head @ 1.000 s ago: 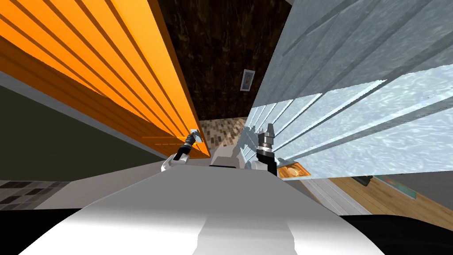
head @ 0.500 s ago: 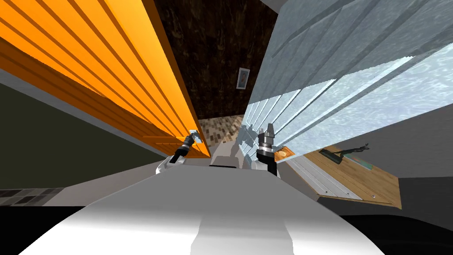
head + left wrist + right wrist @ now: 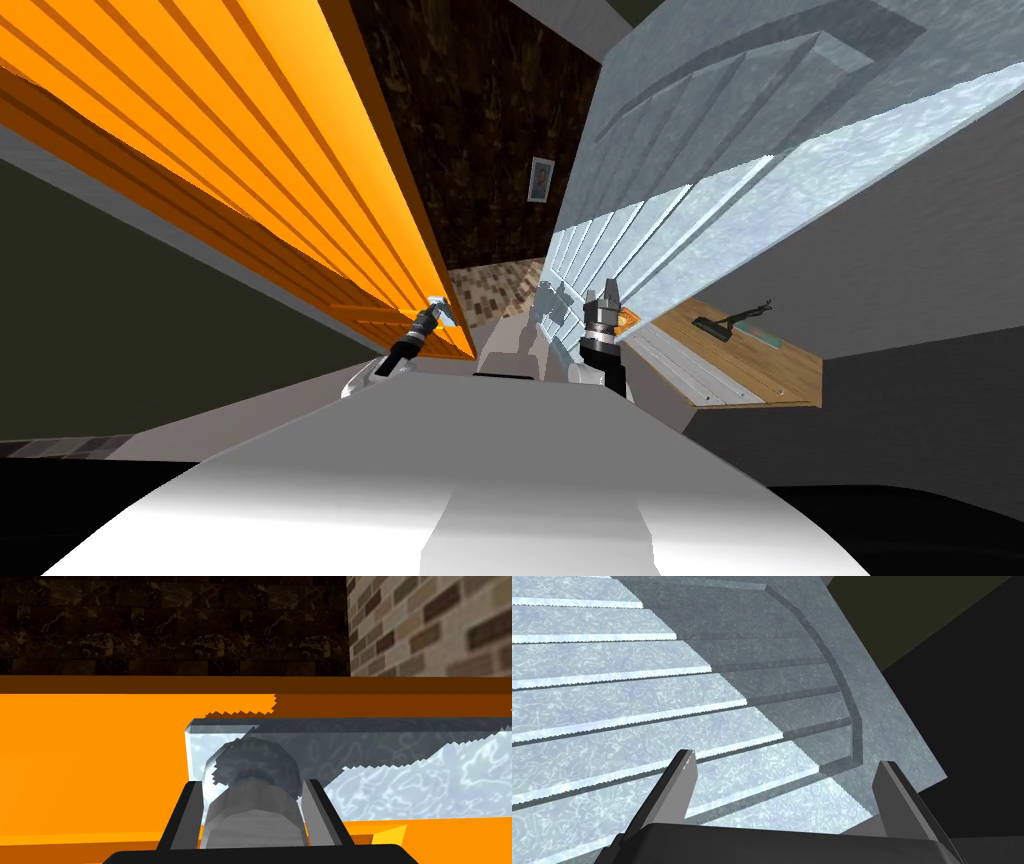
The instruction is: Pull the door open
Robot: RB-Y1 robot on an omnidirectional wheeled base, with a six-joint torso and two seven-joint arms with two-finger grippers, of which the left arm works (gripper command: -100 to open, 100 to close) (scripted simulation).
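- Left wrist view: the left gripper [image 3: 252, 788] is clamped on a grey knob [image 3: 256, 816], with one finger pressed to each side.
- The knob sits on a pale glassy plate [image 3: 400, 776] at the free edge of the orange door [image 3: 90, 766].
- Head view: a gap lies between that edge and a pale door [image 3: 700, 130], and through it I see brick floor [image 3: 490, 285] and a dark wall [image 3: 480, 100].
- I judge the grasp done and the door partly open. What is left is pulling it wider.
- The right gripper [image 3: 786, 759] is spread wide and empty, pointed at the pale door's slats.
- The wrist view gives me the grip close up, which is tiny from the head. The head view gives me the gap and both doors' angles, which the wrist view lacks.
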